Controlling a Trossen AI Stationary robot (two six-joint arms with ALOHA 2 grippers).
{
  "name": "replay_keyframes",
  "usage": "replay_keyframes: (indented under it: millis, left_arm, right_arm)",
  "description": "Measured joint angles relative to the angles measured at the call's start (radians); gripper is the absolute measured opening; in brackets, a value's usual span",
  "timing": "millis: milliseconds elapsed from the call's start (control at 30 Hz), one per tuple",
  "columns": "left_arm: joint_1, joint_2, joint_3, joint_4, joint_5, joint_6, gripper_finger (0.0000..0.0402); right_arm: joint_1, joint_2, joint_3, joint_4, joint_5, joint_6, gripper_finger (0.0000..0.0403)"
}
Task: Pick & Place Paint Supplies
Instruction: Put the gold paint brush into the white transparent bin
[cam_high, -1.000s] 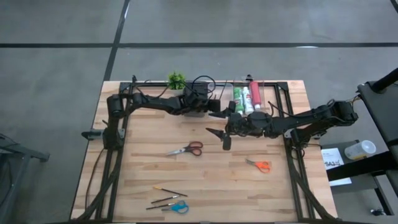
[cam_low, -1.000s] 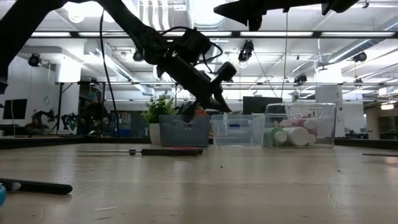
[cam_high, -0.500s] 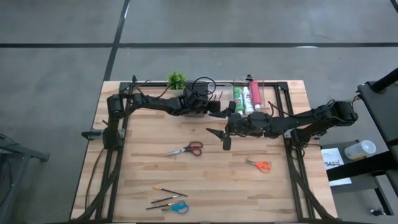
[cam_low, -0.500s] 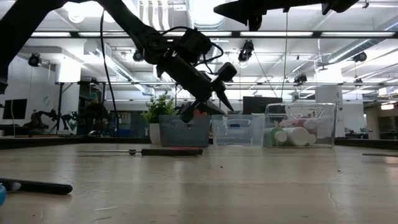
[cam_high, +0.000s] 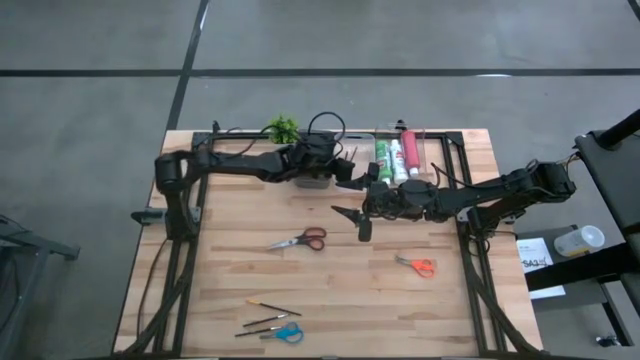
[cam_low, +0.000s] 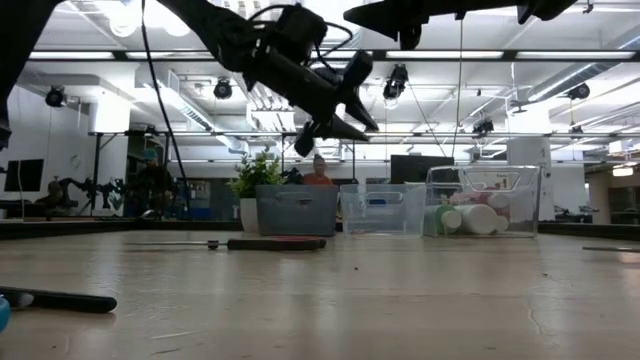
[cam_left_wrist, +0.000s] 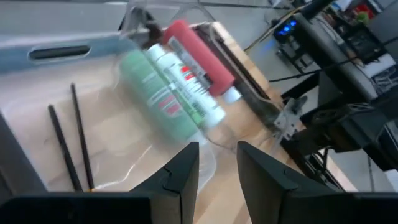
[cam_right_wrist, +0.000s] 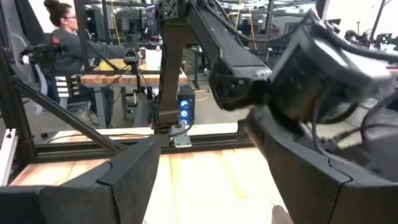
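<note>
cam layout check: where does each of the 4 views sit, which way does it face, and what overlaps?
High: overhead, straight down on the table; both arms show.
Low: table height, level toward the bins; left gripper hangs above.
Left wrist: looks past its own fingers down at the paint tubes and two brushes.
Right wrist: looks past its own fingers at the left arm.
Shared: the paint tubes show in high, low and left wrist.

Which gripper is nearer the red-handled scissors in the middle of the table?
The right. The right gripper hangs open just beyond the red-handled scissors, toward the bins. The left gripper is farther back, open, raised over the bins at the table's far edge.
</note>
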Motion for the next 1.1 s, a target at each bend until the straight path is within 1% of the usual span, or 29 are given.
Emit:
replay_keyframes:
  millis: [233,300,367,433,600,767,933,1100]
  left_arm:
    - [-0.003,-0.022,0.0,-0.028,-0.013,0.047,0.0118]
    - [-0.003,-0.022,0.0,-0.042,-0.019,0.047,0.0118]
    - [-0.003,-0.021,-0.002,-0.048,-0.019,0.047,0.0118]
    - [-0.003,-0.022,-0.002,-0.056,-0.02,0.047,0.0118]
    - [-0.003,-0.022,-0.003,-0.062,-0.023,0.047,0.0118]
    - [-0.003,-0.021,-0.003,-0.061,-0.023,0.047,0.0118]
    - [-0.004,-0.021,-0.003,-0.061,-0.023,0.046,0.0118]
    - [-0.006,-0.021,-0.003,-0.061,-0.023,0.04,0.0118]
  right_arm:
    - [0.0,0.0,0.0,0.006,0.0,0.011,0.0288]
    - [0.0,0.0,0.0,0.013,0.0,-0.007,0.0288]
    - [0.001,-0.013,0.0,-0.024,0.0,-0.055,0.0288]
    - [0.006,-0.032,0.0,-0.083,0.002,-0.063,0.0288]
    - [0.027,-0.105,0.0,-0.197,0.002,0.0,0.0288]
    - [0.066,-0.19,-0.004,-0.289,0.003,0.002,0.0288]
    - [0.144,-0.281,-0.027,-0.39,0.003,0.008,0.0288]
    - [0.236,-0.393,-0.078,-0.387,0.008,-0.047,0.0288]
